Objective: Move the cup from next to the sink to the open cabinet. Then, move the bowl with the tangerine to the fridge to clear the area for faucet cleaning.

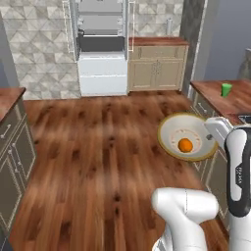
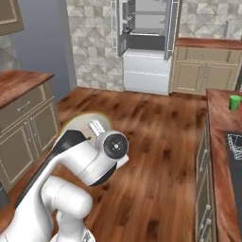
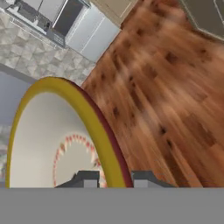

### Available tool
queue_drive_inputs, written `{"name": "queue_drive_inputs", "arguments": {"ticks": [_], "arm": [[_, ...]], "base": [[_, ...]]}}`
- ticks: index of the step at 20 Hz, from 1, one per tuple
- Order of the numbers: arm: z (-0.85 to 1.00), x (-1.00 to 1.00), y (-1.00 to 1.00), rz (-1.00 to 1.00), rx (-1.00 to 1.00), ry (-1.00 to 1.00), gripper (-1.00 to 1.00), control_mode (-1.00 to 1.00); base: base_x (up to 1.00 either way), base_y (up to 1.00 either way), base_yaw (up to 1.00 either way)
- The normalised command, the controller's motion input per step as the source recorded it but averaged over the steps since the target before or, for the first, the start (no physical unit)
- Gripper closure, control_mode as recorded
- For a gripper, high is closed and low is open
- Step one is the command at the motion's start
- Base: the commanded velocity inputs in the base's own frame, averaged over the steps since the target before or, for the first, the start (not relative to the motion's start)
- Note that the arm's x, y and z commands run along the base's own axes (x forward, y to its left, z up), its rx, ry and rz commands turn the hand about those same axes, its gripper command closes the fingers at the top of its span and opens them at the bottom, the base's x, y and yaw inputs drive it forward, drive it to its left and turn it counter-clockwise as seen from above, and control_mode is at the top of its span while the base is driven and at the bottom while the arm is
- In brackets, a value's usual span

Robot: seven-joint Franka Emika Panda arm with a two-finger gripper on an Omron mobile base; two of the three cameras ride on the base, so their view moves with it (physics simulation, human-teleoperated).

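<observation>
Kitchen, wood floor, open fridge (image 1: pixel 102 49) at far wall.
Arm reaches out over floor; gripper (image 3: pixel 114 178) fingers clamp the bowl (image 1: pixel 171 132) rim, tangerine (image 1: pixel 185 145) inside; cup (image 1: pixel 226 89) on worktop's far edge.

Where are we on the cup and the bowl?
Nothing finished: the cup stands on the counter, not in a cabinet. In hand: the claw grips the bowl by its rim, tangerine inside, above the floor. Left: reaching the open fridge, then the cup.
</observation>
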Motion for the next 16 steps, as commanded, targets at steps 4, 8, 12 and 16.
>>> {"name": "queue_drive_inputs", "arguments": {"ticks": [4,8,12,16], "arm": [[0.0,0.0,0.0,0.0,0.0,0.0,1.0,1.0],[0.0,0.0,0.0,0.0,0.0,0.0,1.0,1.0],[0.0,0.0,0.0,0.0,0.0,0.0,1.0,1.0],[0.0,0.0,0.0,0.0,0.0,0.0,1.0,1.0]], "base": [[1.0,0.0,0.37],[1.0,0.0,-0.04],[1.0,0.0,-0.18],[1.0,0.03,-0.21]]}}
